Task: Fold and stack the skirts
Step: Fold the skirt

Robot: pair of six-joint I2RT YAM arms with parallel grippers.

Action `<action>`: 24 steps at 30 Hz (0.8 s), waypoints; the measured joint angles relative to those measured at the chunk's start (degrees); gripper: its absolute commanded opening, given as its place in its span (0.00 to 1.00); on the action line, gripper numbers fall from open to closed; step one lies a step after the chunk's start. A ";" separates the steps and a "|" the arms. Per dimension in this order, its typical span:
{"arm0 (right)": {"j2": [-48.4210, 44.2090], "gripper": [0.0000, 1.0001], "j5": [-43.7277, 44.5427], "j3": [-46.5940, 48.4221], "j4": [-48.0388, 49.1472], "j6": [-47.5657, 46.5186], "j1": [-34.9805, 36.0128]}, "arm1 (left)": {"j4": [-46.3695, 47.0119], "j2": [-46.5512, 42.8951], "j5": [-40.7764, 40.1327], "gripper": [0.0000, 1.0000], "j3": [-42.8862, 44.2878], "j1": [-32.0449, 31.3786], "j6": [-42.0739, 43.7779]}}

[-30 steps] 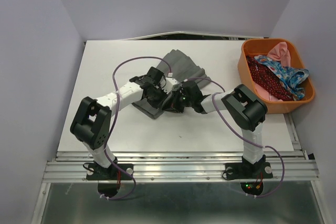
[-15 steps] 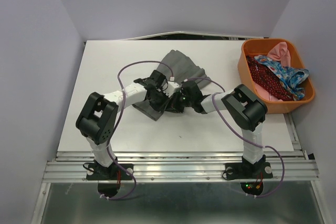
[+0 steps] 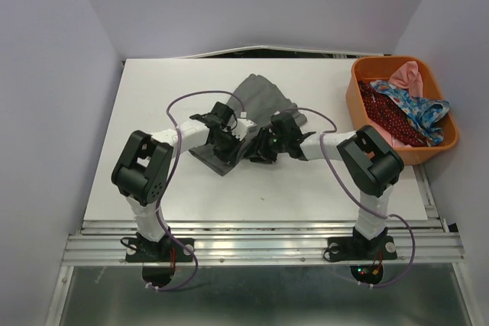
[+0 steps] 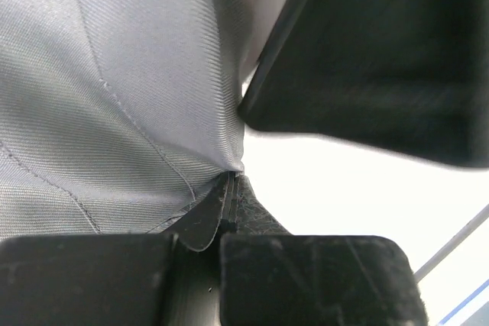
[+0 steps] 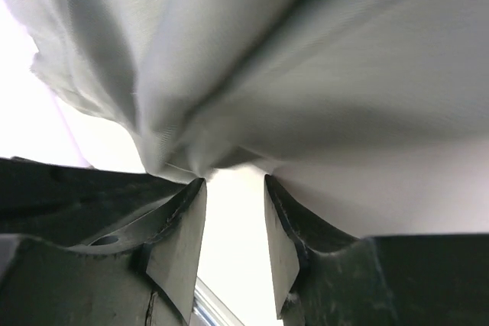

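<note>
Early days: left gripper (image 4: pixel 229 192) pinching the grey skirt (image 3: pixel 263 97) mid-fold, right gripper (image 5: pixel 235 188) parted. The other skirts (image 3: pixel 390 121) sit in the basket (image 3: pixel 356 97), frame right.

**A:** Where is the grey skirt (image 3: pixel 263 97)?

**B:** Well to the left of the orange basket (image 3: pixel 356 89). It is plain grey, finely woven cloth, spread out but rumpled, with its near end doubled into a darker fold.

**A:** And the others?

**B:** All are heaped inside the basket. The dark red dotted skirt (image 3: pixel 386 121) lies on the left, and the blue flowered skirt (image 3: pixel 419 109) is draped across its right.

Bright even light, blurry wrist close-ups, blown-out whites
</note>
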 measured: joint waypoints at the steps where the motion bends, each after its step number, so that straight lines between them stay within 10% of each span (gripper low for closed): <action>1: -0.76 0.43 -0.26 0.00 -2.10 -1.20 -1.25 | -0.09 0.00 0.22 0.00 -0.02 0.20 0.02; 24: 2.10 0.67 1.14 23.23 -17.29 -20.85 -21.59 | -0.35 0.00 0.92 0.00 -0.35 0.52 0.98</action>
